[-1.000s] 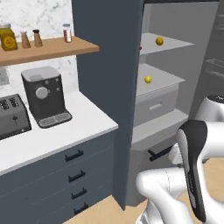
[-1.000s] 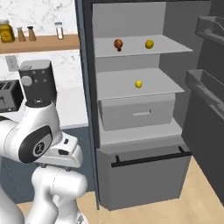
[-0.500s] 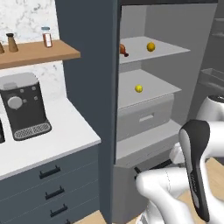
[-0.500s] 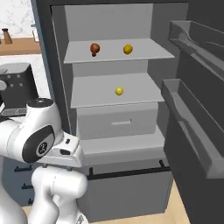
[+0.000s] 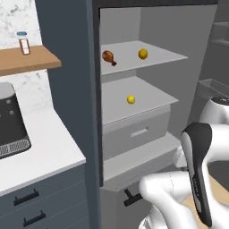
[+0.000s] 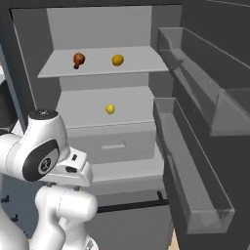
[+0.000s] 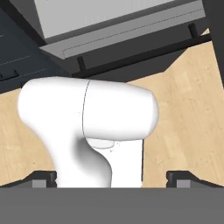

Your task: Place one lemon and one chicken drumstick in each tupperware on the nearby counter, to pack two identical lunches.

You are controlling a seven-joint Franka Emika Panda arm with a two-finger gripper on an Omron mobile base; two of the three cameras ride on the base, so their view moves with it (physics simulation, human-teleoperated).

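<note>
A brown chicken drumstick [image 5: 108,57] lies on the top fridge shelf [image 5: 170,56], with a yellow lemon [image 5: 142,54] apart at its 3 o'clock. A second, smaller lemon [image 5: 130,99] sits alone mid-shelf on the shelf below [image 5: 152,94]. The white counter [image 5: 40,154] lies toward 9 o'clock, beside the fridge.

You see a matt white counter [image 5: 49,147], a wooden shelf [image 5: 27,60], smooth grey fridge shelves [image 6: 97,68], glossy lemons [image 6: 117,60], and a light wood floor [image 7: 192,109].
</note>
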